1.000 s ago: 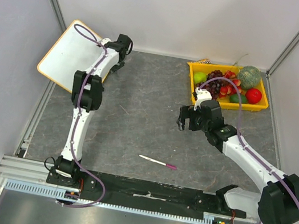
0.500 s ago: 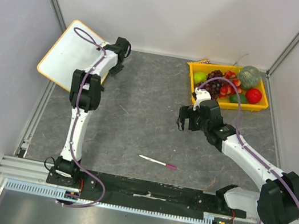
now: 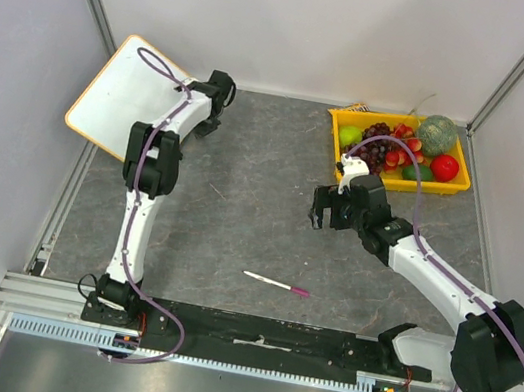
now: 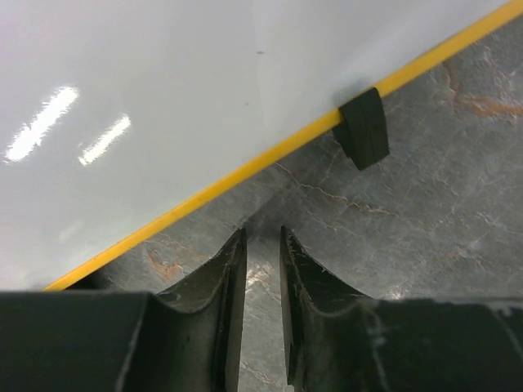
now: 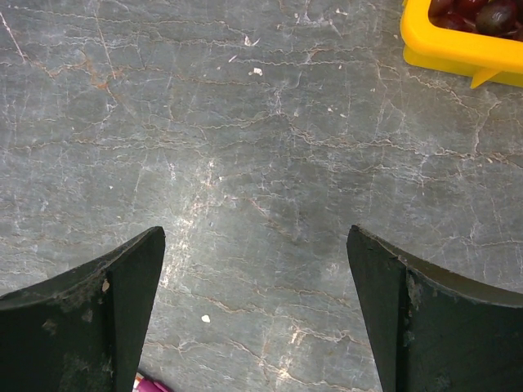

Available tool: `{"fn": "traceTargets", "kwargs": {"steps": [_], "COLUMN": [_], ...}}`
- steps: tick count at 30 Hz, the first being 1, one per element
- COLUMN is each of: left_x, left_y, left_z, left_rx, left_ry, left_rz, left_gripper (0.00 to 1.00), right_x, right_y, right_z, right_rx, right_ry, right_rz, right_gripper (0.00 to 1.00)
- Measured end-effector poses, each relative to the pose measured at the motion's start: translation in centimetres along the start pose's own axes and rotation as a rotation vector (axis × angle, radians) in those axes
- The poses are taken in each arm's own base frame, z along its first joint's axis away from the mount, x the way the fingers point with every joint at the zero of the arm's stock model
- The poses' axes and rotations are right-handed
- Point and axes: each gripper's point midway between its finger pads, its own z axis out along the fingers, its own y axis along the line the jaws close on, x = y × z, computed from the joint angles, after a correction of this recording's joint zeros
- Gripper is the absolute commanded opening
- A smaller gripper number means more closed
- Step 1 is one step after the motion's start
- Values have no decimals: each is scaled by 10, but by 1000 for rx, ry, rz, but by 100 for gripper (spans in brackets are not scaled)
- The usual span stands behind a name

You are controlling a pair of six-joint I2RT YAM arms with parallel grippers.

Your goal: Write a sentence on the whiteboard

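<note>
One marker (image 3: 276,284) nearest us, flat on surface (image 3: 240,202) just ahead of arm bases, long axis left-right, pink end toward right arm's side. Right pincer (image 3: 319,213) beyond it, spread wide, empty; we judge right arm nearer marker. Farther off, left pincer (image 4: 260,232) nearly pressed together, thin gap, pinching nothing, tips just short of whiteboard (image 4: 163,90) rim. Whiteboard sits in far-left corner, seemingly propped against wall; we see no sentence on it.

Glossy smooth whiteboard (image 4: 163,163), matt veined stone-look table (image 4: 458,204), plastic tray (image 5: 458,49)
</note>
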Motion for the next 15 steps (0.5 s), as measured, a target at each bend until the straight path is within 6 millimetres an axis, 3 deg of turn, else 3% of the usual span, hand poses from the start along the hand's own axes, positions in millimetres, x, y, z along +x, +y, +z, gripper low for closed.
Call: {"fn": "traceTargets", "kwargs": {"steps": [6,15], "left_x": [6,24], "left_y": [-15,-57], "left_z": [-9,-42], "left_rx": [42,130], "left_ry": [-20,-113], "left_rz": [82,240], "left_gripper": [38,42], "right_x": [1,5], "right_y": [1,1], "right_z": [0,3], "right_rx": [-7,-6], "right_ry": [3,18], "right_rz": [0,0], "right_gripper": [98,98]}}
